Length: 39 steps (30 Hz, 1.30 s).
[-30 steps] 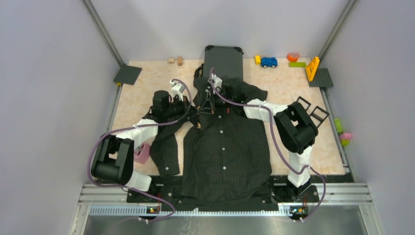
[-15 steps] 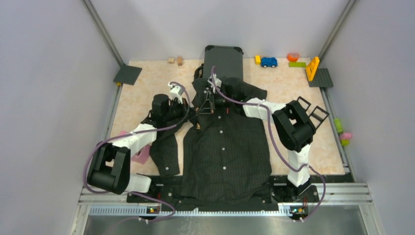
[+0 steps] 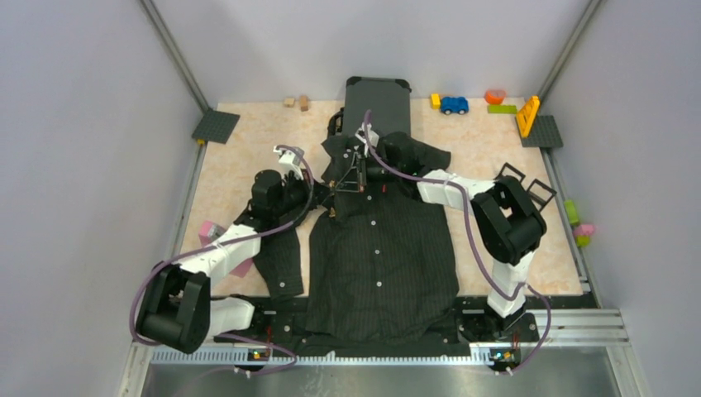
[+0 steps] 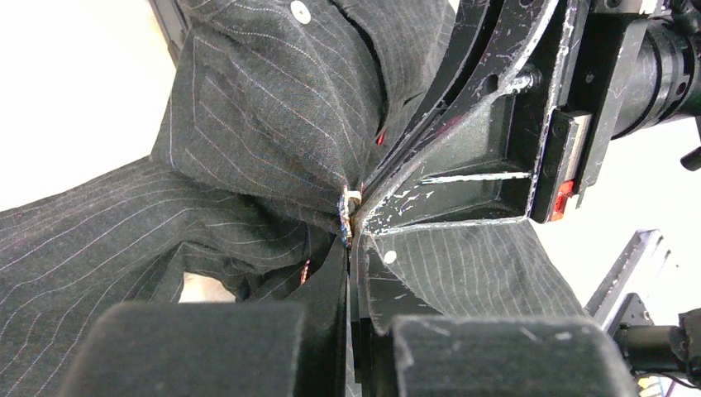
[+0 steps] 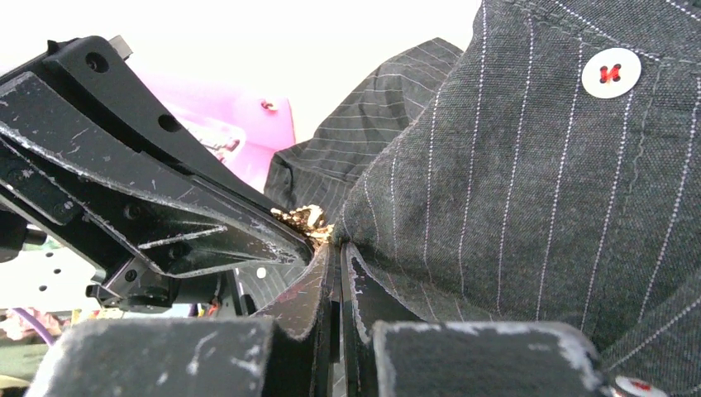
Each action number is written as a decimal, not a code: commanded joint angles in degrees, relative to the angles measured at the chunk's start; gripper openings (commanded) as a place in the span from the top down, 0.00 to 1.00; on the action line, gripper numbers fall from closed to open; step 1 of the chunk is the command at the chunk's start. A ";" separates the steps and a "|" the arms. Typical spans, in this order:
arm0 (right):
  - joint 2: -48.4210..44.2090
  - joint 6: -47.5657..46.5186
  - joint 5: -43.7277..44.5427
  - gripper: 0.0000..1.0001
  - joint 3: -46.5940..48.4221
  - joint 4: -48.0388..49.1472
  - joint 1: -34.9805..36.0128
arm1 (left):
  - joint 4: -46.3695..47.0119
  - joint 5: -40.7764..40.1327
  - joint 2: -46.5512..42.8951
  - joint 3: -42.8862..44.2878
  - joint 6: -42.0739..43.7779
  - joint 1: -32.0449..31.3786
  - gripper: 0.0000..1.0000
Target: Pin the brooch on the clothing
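The clothing (image 3: 380, 248), a black pinstriped shirt with white buttons, lies flat with its collar at the far end. Both grippers meet tip to tip at its upper left chest. My left gripper (image 3: 328, 192) (image 4: 350, 240) is shut on the small gold brooch (image 4: 346, 205) (image 5: 303, 218), held right against the fabric. My right gripper (image 3: 338, 186) (image 5: 335, 246) is shut on a raised fold of the shirt (image 5: 512, 190) beside the brooch. How the pin sits in the cloth is hidden behind the fingertips.
A dark grey suitcase (image 3: 378, 101) stands just beyond the collar. A pink object (image 3: 213, 234) lies by my left arm. Along the back are wooden blocks (image 3: 296, 102), a blue toy car (image 3: 454, 105), a yellow piece (image 3: 527, 116) and dark baseplates (image 3: 216, 126).
My left arm has swung outward to the left and its wrist shifted slightly left. The pinched fold and both fingertips moved a little left with it. Both grippers stayed shut.
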 commanded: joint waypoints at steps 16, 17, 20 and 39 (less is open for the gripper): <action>-13.52 -5.88 12.86 0.99 -5.33 -1.14 -1.93 | 4.80 2.18 -7.61 -0.15 -6.71 0.61 1.00; -14.00 -6.16 12.81 0.98 -5.63 -1.01 -1.93 | 4.85 2.29 -7.92 -0.23 -6.65 0.61 1.00; -15.68 -7.22 12.11 0.92 -7.33 0.35 -1.93 | 4.90 2.49 -8.73 -0.42 -6.30 0.79 1.00; -16.36 -9.79 5.38 0.69 -13.37 17.27 1.41 | 1.62 5.86 -6.98 2.98 -9.01 1.49 1.00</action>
